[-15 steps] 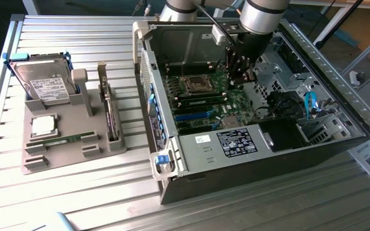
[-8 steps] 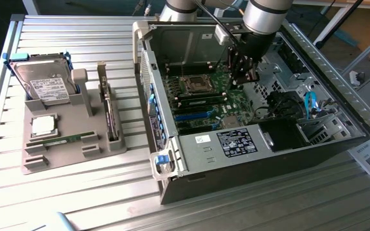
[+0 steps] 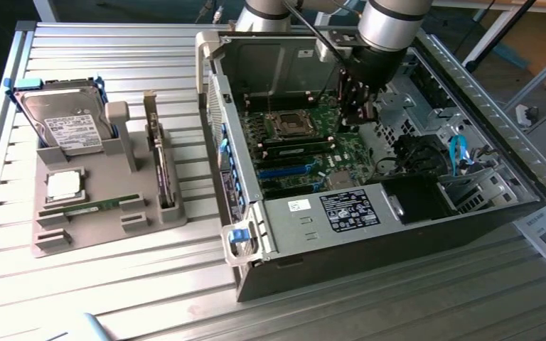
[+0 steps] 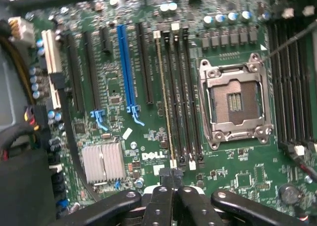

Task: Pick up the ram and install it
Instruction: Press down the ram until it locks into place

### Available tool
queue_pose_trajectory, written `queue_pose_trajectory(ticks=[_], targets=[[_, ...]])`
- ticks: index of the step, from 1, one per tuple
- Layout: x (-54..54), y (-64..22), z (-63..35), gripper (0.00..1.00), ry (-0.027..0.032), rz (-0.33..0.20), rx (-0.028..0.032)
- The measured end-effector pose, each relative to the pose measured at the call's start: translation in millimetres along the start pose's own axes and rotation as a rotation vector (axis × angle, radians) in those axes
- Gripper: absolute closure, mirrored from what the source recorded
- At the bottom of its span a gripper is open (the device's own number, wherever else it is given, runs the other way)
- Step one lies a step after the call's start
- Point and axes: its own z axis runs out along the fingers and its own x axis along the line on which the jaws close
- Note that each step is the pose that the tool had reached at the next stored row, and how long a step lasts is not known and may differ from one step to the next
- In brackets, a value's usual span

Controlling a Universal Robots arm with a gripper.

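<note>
The open black-and-grey tower computer case point(image 3: 387, 213) lies on its side on a ribbed metal table point(image 3: 111, 284), and the arm's black gripper point(image 3: 357, 106) reaches down inside it over the green motherboard point(image 3: 301, 142). In the wrist view the gripper point(image 4: 173, 184) has its fingers pressed together, with a thin gold-edged green ram stick point(image 4: 166, 102) standing edge-on in the first of the long black memory slots point(image 4: 185, 97), just beside the empty silver processor socket point(image 4: 235, 102). Whether the fingers pinch the stick's end or only touch it cannot be told. Black cable bundles point(image 3: 415, 153) and blue cables point(image 3: 458, 153) crowd the drive side of the case, close to the arm. A long blue expansion slot point(image 4: 126, 67) and a ribbed silver heatsink point(image 4: 103, 161) sit further along the board. "DELL" point(image 4: 152, 155) is printed in white on the board. A white-and-black label point(image 3: 349, 209) on the case carries unreadable text. Left of the case in the exterior view, a grey parts holder point(image 3: 102, 206) carries a silver hard drive point(image 3: 65, 121), a square silver processor chip point(image 3: 65, 185) and another green stick point(image 3: 93, 208).
</note>
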Motion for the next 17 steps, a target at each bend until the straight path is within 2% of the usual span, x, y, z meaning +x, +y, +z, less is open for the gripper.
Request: queue_pose_trajectory(ticks=[1,2,4,10,17], targets=[[0.0,0.0,0.2,0.89,0.0011,0.027,-0.0012],[0.0,0.0,0.7,0.89,0.0038,0.093,-0.0044],[-0.1,0.0,1.1,0.89,0.0066,0.165,-0.0079],[-0.1,0.0,1.5,0.89,0.0113,0.299,-0.0142],[-0.1,0.0,1.6,0.89,0.0159,0.429,-0.0205]])
